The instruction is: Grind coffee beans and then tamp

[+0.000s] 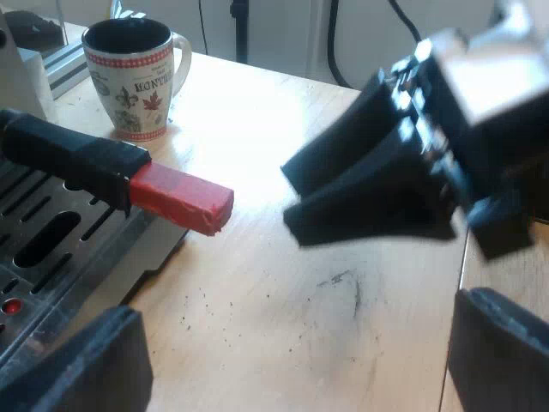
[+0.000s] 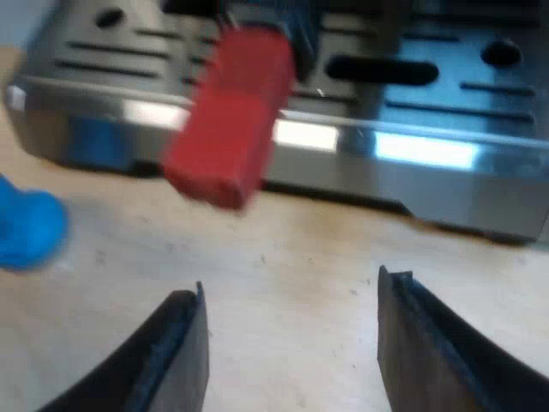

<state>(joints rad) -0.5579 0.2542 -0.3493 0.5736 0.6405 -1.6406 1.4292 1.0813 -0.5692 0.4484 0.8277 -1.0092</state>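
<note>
The holder's dark handle (image 1: 69, 154) juts out from the espresso machine's front over the drip tray (image 1: 51, 249), and its red end (image 1: 180, 199) hangs above the wooden table. My left gripper (image 1: 287, 360) is open, low over the table near the tray's edge, with nothing between its fingers. My right gripper (image 1: 292, 202) hovers just off the red end, facing it. Seen from the right wrist, the red end (image 2: 227, 116) is a short way ahead of my open right gripper (image 2: 296, 287), apart from both fingers. A blue tamper (image 2: 26, 227) stands on the table beside the machine.
A patterned mug (image 1: 133, 77) with a dark inside stands on the table by the machine, beyond the handle. The machine's metal drip tray (image 2: 412, 146) with its slots runs across behind the red end. Scattered coffee grounds dot the wooden table (image 1: 283, 309).
</note>
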